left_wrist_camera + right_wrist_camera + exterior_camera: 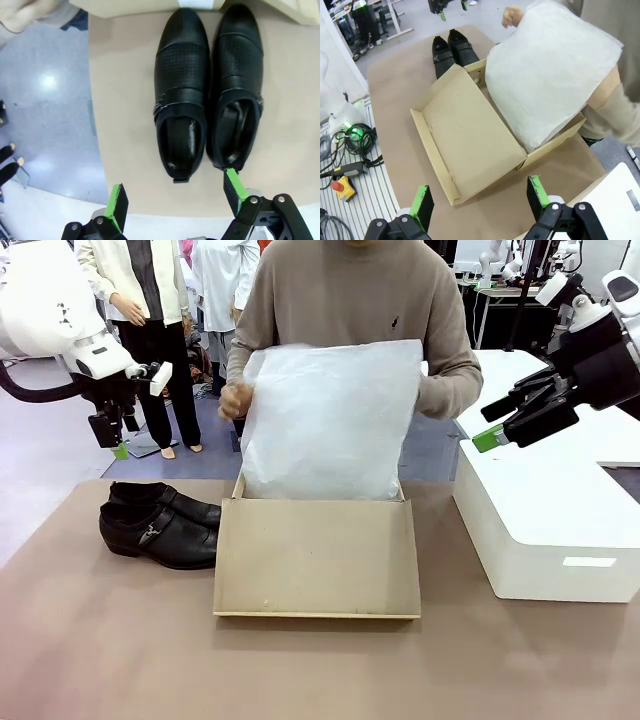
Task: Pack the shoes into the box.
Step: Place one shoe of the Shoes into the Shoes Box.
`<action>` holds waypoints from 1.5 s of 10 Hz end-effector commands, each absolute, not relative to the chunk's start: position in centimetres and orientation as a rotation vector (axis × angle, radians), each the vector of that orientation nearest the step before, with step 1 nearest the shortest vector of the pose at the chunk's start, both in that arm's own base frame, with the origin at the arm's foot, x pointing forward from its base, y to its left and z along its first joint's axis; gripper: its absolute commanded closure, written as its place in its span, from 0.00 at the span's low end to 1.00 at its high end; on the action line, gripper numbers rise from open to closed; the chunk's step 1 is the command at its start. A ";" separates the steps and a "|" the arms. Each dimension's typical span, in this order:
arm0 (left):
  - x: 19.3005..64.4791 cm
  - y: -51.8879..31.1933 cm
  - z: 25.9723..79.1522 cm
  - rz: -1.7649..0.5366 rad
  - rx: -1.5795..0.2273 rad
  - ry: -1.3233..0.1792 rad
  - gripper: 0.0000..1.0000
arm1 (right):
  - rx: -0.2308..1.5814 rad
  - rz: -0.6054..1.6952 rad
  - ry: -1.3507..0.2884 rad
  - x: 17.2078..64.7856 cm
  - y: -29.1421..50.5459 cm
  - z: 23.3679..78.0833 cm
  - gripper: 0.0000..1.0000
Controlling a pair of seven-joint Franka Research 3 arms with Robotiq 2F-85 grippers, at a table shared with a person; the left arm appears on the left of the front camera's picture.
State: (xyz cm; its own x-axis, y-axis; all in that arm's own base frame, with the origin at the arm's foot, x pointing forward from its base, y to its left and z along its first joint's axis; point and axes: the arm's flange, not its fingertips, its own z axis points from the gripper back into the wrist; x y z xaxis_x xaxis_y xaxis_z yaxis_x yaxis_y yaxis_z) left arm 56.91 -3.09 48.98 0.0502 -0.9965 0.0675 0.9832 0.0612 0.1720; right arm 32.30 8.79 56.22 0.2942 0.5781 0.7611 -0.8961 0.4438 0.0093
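Nothing is packed yet: the shoes (160, 525) sit on the surface (100, 640) beside the open shoebox (317, 570), its tissue paper (330, 420) lifted by a person (350, 290). Your left pincer (118, 445) and right pincer (492, 425) hang wide, empty.

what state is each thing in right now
shoes, unpacked, side by side on the table left of the box
box, open, lid lying flat toward the robot
tissue paper, held up over the box by the person's hands
left gripper, open, empty, above the shoes
right gripper, open, empty, in the air
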 end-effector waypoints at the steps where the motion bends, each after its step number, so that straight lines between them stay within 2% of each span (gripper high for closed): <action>1: 58.4 -2.3 48.3 -1.539 0.081 -0.172 0.00 | 0.505 1.061 -0.784 32.7 8.7 56.2 0.00; 7: 60.8 -2.5 44.7 -1.505 -0.022 -0.084 0.00 | 0.505 1.061 -0.784 32.7 8.7 56.2 0.00; 12: 60.2 -2.5 44.0 -1.518 0.001 -0.090 0.00 | 0.505 1.061 -0.784 32.7 8.7 56.2 0.00; 15: 61.4 -2.6 43.4 -1.476 -0.007 -0.076 0.00 | 0.505 1.061 -0.784 32.7 8.7 56.2 0.00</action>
